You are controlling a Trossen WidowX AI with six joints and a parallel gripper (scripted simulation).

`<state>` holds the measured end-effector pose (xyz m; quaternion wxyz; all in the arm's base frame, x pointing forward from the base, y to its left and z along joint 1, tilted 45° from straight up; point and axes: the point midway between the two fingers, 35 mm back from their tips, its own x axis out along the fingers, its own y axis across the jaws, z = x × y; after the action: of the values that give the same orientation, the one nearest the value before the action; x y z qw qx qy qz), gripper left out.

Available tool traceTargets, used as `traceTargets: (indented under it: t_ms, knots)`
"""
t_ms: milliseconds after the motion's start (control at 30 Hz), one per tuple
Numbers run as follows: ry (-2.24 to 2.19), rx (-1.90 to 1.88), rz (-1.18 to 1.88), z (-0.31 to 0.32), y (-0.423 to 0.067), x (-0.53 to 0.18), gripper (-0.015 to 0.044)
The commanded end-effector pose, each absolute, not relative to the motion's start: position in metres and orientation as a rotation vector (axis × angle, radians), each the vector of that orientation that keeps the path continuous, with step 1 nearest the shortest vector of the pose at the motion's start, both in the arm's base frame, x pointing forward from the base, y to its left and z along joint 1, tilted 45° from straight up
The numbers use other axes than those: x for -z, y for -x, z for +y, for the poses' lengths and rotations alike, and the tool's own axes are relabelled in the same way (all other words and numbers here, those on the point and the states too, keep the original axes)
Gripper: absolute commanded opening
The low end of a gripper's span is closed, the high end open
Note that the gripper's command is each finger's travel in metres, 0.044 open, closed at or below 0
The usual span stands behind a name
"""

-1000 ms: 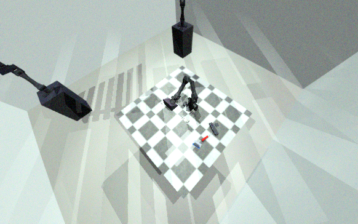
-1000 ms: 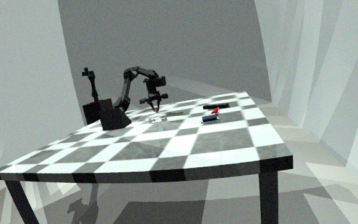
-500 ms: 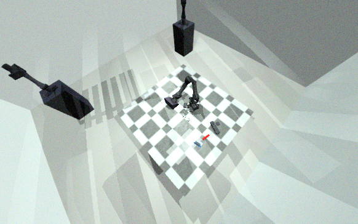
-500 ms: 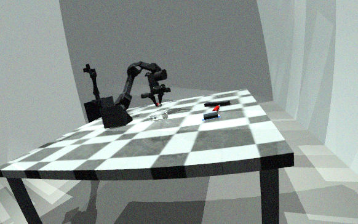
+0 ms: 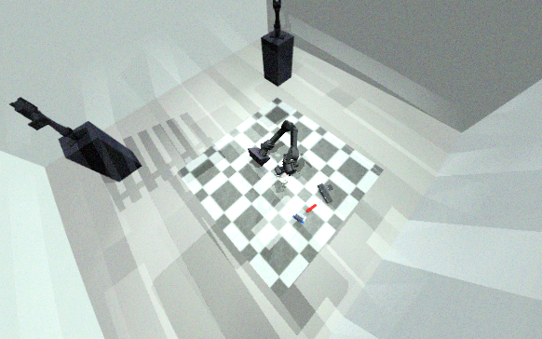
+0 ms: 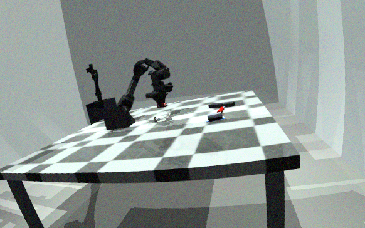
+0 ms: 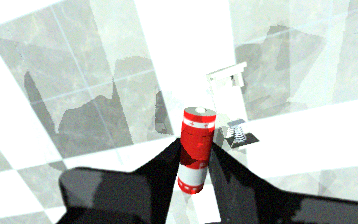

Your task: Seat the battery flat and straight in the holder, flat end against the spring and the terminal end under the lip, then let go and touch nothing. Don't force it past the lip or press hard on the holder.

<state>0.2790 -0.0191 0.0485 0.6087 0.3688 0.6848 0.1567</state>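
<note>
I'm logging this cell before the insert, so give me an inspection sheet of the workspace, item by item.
Surface: checkered table.
Job's things: red and white battery held off the table; clear holder with spring beyond it, unfilled.
Clutter: red object, dark block on blue base, flat black bar, all apart from the holder.
End effector: shut on the battery's lower half.
Cables: nothing seen.
Surroundings: two dark pedestals with other robot arms, grey walls.

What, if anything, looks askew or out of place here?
Nothing looks damaged or spilled. The hand grips the red and white battery above the table, not yet in the pale holder, whose spring shows just beyond it.
</note>
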Motion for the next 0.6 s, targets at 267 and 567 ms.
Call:
traceTargets:
  t_ms: [267,567]
  knots:
    - [-0.517,-0.677,1.434,-0.061,-0.288,-0.014,0.0084]
    - [-0.515,-0.674,1.414,-0.06,-0.289,-0.012,0.0084]
